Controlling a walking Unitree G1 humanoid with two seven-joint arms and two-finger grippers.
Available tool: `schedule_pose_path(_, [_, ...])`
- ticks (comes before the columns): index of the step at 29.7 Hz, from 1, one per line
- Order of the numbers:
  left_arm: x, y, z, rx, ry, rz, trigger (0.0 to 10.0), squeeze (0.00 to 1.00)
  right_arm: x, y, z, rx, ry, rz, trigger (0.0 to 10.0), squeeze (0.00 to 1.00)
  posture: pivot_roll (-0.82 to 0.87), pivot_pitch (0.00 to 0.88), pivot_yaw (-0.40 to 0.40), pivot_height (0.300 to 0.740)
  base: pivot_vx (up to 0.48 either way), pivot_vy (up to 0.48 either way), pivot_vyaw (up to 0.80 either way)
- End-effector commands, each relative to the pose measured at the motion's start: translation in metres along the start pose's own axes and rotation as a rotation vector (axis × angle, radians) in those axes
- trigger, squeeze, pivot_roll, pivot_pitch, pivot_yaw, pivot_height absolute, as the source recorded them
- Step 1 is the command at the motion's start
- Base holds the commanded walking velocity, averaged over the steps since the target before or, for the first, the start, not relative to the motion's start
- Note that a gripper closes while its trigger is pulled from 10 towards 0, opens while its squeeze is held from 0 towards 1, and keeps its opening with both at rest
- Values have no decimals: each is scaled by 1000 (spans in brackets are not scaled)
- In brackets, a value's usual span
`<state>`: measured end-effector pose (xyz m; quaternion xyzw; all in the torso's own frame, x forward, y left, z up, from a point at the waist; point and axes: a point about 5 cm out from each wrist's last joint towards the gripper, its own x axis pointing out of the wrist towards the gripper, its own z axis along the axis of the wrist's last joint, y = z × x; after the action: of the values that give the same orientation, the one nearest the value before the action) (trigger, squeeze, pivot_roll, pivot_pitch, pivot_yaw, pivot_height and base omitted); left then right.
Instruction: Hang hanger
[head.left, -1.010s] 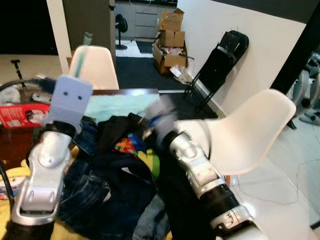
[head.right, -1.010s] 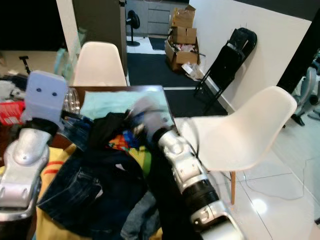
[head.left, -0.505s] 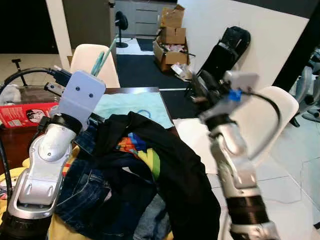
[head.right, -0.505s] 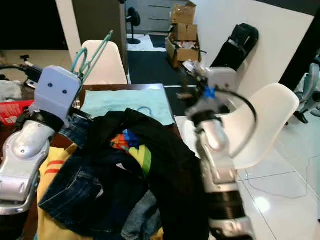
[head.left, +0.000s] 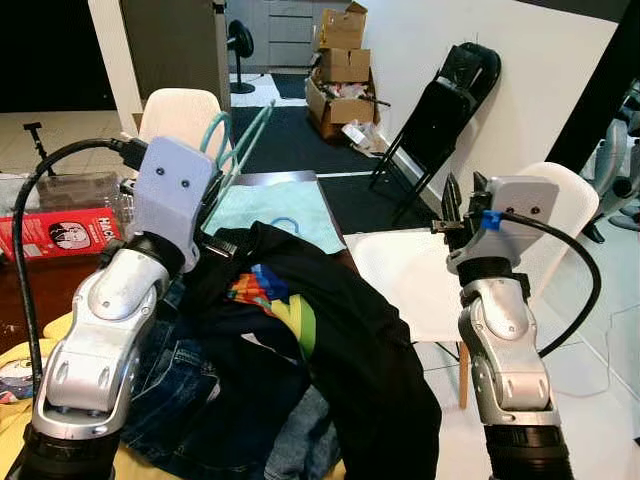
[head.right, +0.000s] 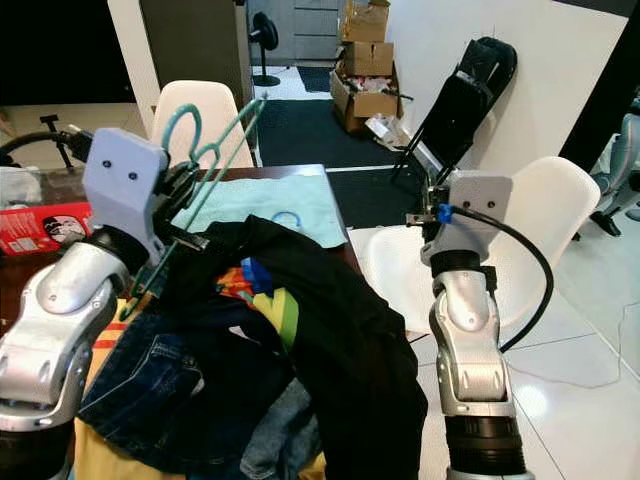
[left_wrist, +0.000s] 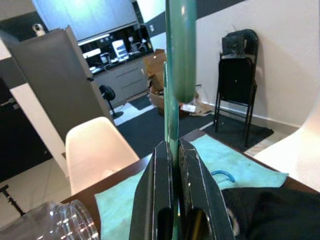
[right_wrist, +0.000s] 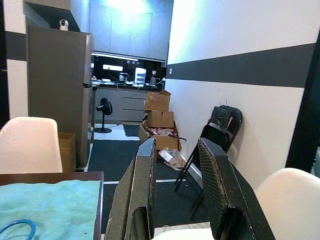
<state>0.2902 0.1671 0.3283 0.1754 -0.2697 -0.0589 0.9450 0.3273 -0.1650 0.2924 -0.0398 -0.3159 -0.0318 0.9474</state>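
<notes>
A teal plastic hanger (head.right: 216, 145) sticks up from my left gripper (head.right: 183, 196), which is shut on its lower bar above the pile of clothes; its hook (head.right: 184, 128) rises beside the wrist block. In the left wrist view the fingers (left_wrist: 161, 190) pinch the hanger (left_wrist: 174, 65) tightly. My right gripper (head.left: 461, 200) is raised upright over the white chair (head.left: 400, 275) at the right, open, with nothing between its fingers (right_wrist: 145, 190). No rail or rod can be made out.
A black garment (head.left: 340, 330) and jeans (head.left: 180, 390) are heaped on the dark table, with a teal cloth (head.left: 265, 205) behind. A second white chair (head.left: 180, 112), a folded black chair (head.left: 440, 105), cardboard boxes (head.left: 340, 60) and a red box (head.left: 60, 232) stand around.
My right arm has lifted off the clothes pile and swung right, now upright over the white chair. My left arm has moved the hanger to the right and tilted it that way.
</notes>
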Motion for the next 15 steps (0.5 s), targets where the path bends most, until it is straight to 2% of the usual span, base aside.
schedule_pose_path(1, [1,1,-1,-14,5,19,10000,0,1,3,5,12,-20,13,10000,0,34,191,-27,740,0,0,0])
schedule_pose_path(5, [0,3,-2,-13,9,26,10000,0,0,9,5,24,-16,22,10000,0,34,190,-26,740,-182,0,0])
schedule_pose_path(8, [0,5,-2,-19,13,28,10000,0,-4,18,6,87,1,58,10000,0,29,191,-24,740,-283,0,0])
schedule_pose_path(15, [1,4,-2,-29,24,25,10000,0,-5,20,8,125,17,80,10000,0,25,190,-23,740,-327,0,0])
